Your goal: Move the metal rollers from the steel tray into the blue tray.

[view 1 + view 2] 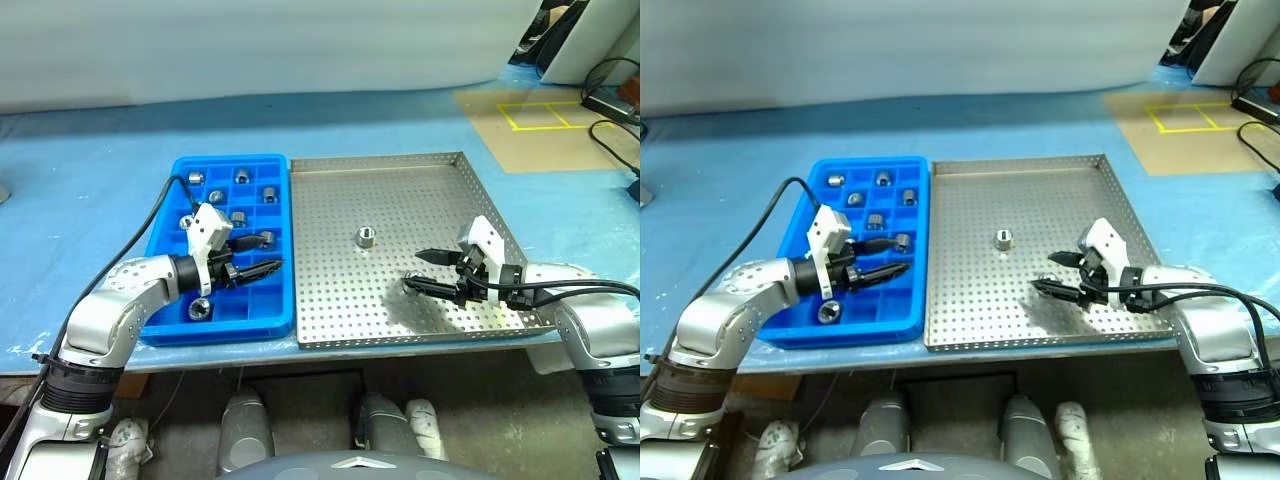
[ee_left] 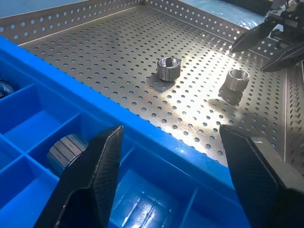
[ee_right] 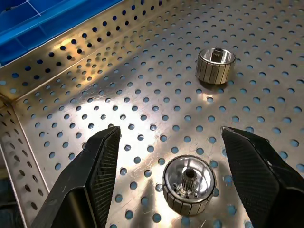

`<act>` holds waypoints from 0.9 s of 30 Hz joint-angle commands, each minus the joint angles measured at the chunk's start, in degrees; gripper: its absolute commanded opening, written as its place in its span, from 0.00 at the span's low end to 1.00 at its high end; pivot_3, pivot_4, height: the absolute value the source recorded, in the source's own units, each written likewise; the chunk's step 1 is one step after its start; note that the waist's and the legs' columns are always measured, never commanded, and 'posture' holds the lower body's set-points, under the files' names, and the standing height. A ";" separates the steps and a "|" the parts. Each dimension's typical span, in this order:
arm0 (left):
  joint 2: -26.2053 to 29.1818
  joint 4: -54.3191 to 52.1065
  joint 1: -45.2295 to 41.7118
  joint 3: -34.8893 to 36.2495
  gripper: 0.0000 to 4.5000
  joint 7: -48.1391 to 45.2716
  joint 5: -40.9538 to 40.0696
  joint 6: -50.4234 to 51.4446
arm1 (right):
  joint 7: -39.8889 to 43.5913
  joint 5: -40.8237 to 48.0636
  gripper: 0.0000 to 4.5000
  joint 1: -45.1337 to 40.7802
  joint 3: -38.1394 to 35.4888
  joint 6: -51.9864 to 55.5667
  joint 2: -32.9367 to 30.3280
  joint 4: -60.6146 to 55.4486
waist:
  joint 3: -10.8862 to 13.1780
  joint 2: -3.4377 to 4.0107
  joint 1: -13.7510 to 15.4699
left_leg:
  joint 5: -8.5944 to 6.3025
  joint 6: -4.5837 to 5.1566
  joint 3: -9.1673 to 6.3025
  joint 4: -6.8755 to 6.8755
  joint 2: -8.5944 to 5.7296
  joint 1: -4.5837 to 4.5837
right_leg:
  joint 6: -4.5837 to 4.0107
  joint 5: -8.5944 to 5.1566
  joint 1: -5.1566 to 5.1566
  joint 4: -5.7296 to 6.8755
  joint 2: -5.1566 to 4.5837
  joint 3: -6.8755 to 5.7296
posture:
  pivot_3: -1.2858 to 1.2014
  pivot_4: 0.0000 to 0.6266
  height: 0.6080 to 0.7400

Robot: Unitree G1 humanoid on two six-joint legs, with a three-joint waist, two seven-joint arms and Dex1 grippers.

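Perforated steel tray (image 1: 440, 170) holds two metal rollers yet to move; the right gripper (image 3: 168, 156), fingers spread and empty, straddles the nearer roller (image 3: 188, 184) to grasp it; the left gripper (image 1: 262, 256) hovers spread over the blue tray (image 1: 168, 210), nothing held.

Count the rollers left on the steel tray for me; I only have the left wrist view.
Observer: Two in all on the steel tray: the middle roller and the near roller.
Operator: Report the right claw.
Observer: The right claw is open, with a finger on either side of the near roller, which stands on end, untouched.
Operator: Check the blue tray's far rows.
Observer: The blue tray already has rollers in several far compartments, such as the far-row roller.
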 commanded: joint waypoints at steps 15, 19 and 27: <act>-0.76 0.14 -3.16 -1.44 0.76 -1.24 1.13 -0.59 | -8.67 -2.69 0.80 1.52 3.00 0.93 3.52 -0.52 | -0.01 0.01 -0.69 | -0.03 0.04 0.06 -0.01 0.00 -0.14 | 0.01 -0.02 -0.10 -0.09 0.00 0.00 | 0.49 0.24 1.00; -0.71 -0.69 -3.53 -1.43 0.76 -0.70 0.81 0.35 | -8.53 -3.18 0.58 0.40 4.65 1.78 2.99 -1.14 | -0.01 0.01 -0.69 | -0.04 0.06 0.08 0.00 0.00 -0.07 | 0.01 -0.02 -0.06 -0.03 0.00 0.00 | 0.49 0.24 1.00; -0.29 -2.08 -3.39 -0.86 0.76 -0.31 0.30 1.86 | -9.41 -3.44 0.37 -2.48 4.39 1.95 3.39 0.00 | -0.01 0.01 -0.67 | -0.02 0.02 0.08 -0.03 0.00 -0.10 | 0.01 -0.02 -0.07 -0.07 0.00 0.01 | 0.49 0.24 1.00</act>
